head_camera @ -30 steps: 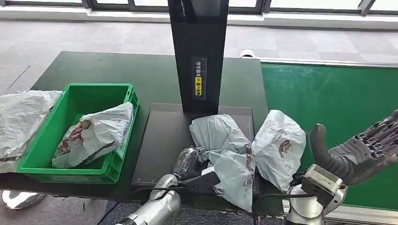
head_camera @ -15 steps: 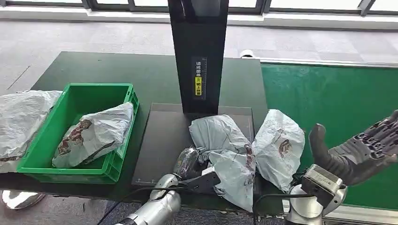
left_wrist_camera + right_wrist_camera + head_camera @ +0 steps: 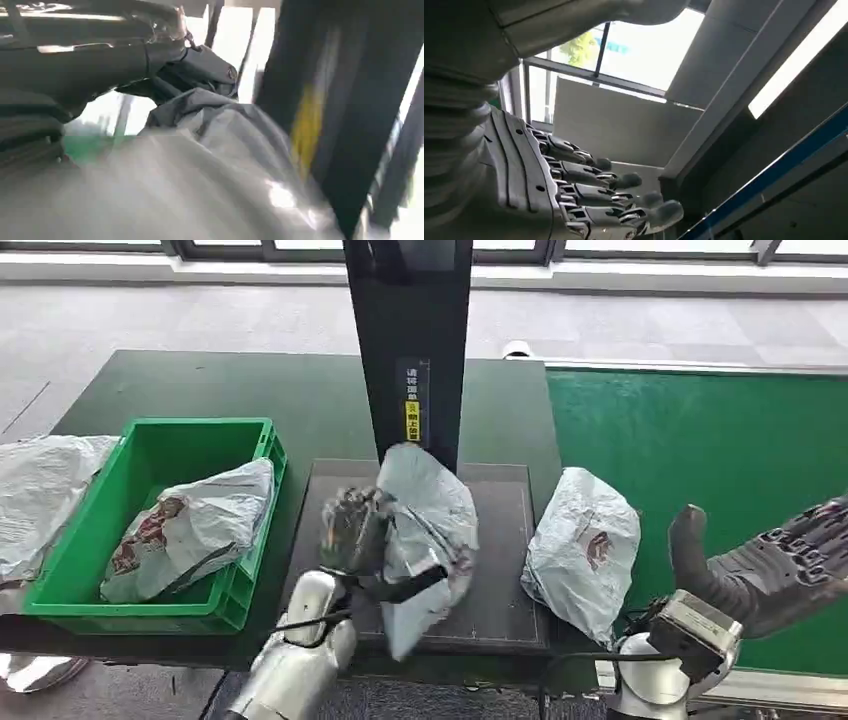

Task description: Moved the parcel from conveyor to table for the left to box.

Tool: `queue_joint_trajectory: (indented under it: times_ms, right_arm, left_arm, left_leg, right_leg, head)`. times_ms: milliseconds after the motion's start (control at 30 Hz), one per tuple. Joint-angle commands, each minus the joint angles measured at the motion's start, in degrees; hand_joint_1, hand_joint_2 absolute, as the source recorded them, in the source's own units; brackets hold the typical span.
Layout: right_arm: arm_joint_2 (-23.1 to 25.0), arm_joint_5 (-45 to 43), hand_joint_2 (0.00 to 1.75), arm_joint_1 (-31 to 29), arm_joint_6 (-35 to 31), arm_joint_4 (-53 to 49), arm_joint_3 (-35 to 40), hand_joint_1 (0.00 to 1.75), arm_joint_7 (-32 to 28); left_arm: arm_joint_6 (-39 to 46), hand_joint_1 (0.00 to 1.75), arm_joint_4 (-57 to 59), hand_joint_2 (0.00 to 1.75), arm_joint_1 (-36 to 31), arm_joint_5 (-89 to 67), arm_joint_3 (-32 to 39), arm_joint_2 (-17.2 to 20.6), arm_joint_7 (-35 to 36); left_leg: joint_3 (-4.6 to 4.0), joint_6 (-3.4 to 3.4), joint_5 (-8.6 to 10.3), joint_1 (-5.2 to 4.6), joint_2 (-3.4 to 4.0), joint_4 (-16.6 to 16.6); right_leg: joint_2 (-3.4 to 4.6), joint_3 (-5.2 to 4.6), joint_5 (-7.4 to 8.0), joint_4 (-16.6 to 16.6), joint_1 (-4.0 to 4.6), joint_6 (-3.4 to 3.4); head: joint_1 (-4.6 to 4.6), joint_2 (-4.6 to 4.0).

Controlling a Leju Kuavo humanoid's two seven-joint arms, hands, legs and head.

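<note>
**Parcel lifted, boxing pending**

Left hand (image 3: 352, 530) grasps the parcel (image 3: 425, 530), raised above the desk (image 3: 200, 385) centre. Right hand (image 3: 770, 565) released, idle at 3 o'clock. Next move, judged: carry toward the bin (image 3: 150, 605) at 9 o'clock.

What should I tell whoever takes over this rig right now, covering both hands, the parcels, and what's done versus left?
Left hand: grips a grey parcel, raised over the dark scanner tray.
Right hand: open, holding nothing, over the green conveyor.
Second parcel lies at the table edge beside the conveyor.
Green box holds one parcel; another bag lies to the left of the box.
Done: parcels are on the table, one in the box.
Left: box the held parcel, then probably the second parcel.
</note>
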Motion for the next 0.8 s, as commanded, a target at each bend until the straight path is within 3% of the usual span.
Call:
queue_joint_trajectory:
  times_ms: [33,100,233,800]
  right_arm:
    - [1.8,-0.3,1.75,0.3,0.2,3.6,-1.2,0.0,0.1]
    - [1.8,-0.4,1.75,0.3,0.2,3.6,-1.1,0.0,0.1]
    - [1.8,-1.0,1.75,-0.1,0.2,4.3,-1.1,0.0,0.1]
    - [1.8,-1.0,1.75,-0.1,0.2,4.3,-1.1,0.0,0.1]
  left_arm:
    - [0.2,1.75,-35.9,1.75,0.5,-3.9,9.9,3.4,-2.4]
    - [0.2,1.75,-38.8,1.75,2.7,-3.9,10.0,2.8,-3.7]
    - [0.2,1.75,-44.8,1.75,0.0,-3.9,14.1,-1.2,-12.5]
    - [0.2,1.75,-44.8,1.75,0.0,-3.9,14.1,-1.2,-12.5]
  left_leg:
    - [0.23,-0.07,-0.03,0.06,0.24,-0.2]
    - [0.28,-0.09,0.0,0.12,0.03,-0.2]
    - [0.04,-0.1,0.04,0.14,-0.18,-0.1]
    - [0.07,-0.09,0.11,0.09,-0.35,-0.1]
  right_leg:
    - [0.21,0.08,0.03,-0.1,0.06,-0.1]
    - [0.01,0.2,-0.01,-0.2,0.13,-0.11]
    - [-0.17,0.1,-0.05,-0.1,0.23,-0.12]
    - [-0.33,0.15,-0.09,-0.1,0.09,-0.1]
  head:
    - [-0.04,0.0]
    - [-0.06,0.0]
    - [-0.04,0.0]
    - [-0.04,0.0]
